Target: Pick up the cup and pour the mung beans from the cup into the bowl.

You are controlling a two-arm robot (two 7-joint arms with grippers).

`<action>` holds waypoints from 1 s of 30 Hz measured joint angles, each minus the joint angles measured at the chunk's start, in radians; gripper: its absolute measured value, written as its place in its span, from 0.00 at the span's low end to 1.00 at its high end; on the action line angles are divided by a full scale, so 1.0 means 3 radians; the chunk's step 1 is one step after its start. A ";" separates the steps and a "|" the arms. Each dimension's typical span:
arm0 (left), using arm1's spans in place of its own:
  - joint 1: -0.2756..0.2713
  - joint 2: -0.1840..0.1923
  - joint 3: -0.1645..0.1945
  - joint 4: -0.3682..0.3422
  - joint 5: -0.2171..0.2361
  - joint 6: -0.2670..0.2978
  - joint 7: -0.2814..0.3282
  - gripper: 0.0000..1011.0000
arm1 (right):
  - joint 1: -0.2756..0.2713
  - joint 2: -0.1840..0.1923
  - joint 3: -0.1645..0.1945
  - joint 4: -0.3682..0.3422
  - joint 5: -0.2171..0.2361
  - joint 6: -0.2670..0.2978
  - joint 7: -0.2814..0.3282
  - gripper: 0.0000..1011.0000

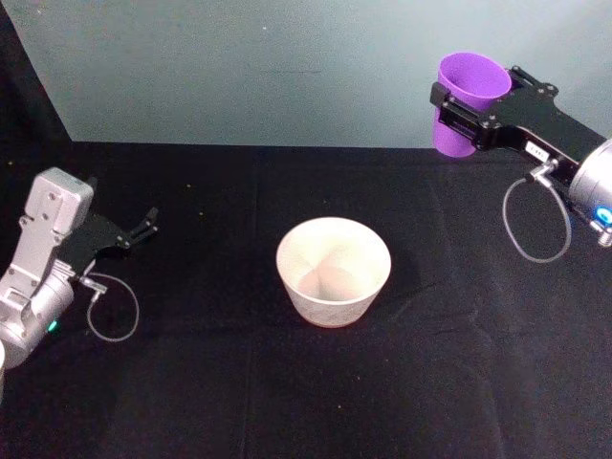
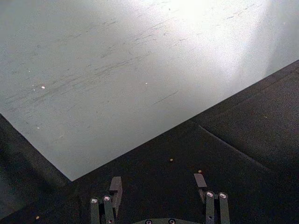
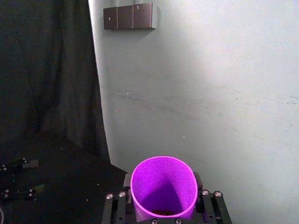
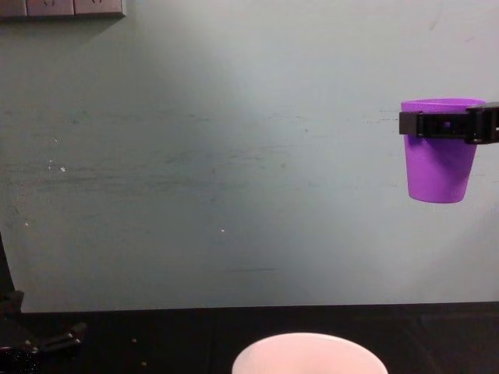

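Holding the cup upright, high over the far right of the bench, jaws clamped round its wall, the right gripper has the bowl below and to its left; the left gripper idles at the left edge, jaws apart and empty.

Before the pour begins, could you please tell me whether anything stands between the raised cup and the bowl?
Nothing visible does. The right gripper holds the cup upright in the air, right of the bowl and higher; the left gripper rests open at the table's left side, off that path.
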 joint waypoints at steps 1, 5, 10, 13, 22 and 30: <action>0.0000 0.0000 0.0000 0.0000 0.0000 0.0000 0.0000 0.99 | 0.0000 0.0000 0.0000 0.0000 0.0000 0.0000 0.0000 0.72; 0.0000 0.0000 0.0000 0.0000 0.0000 0.0000 0.0000 0.99 | 0.0000 0.0000 0.0000 0.0001 0.0000 0.0000 0.0002 0.72; 0.0000 0.0000 0.0000 0.0000 0.0000 0.0000 0.0000 0.99 | 0.0000 0.0000 0.0000 0.0001 0.0000 0.0000 0.0003 0.72; 0.0000 0.0000 0.0000 0.0000 0.0000 0.0000 0.0000 0.99 | 0.0000 0.0000 0.0000 0.0001 0.0000 0.0000 0.0003 0.72; 0.0000 0.0000 0.0000 0.0000 0.0000 0.0000 0.0000 0.99 | 0.0000 0.0000 0.0000 0.0001 0.0000 0.0000 0.0003 0.72; 0.0000 0.0000 0.0000 0.0000 0.0000 0.0000 0.0000 0.99 | 0.0000 0.0000 0.0000 0.0001 0.0000 0.0000 0.0002 0.72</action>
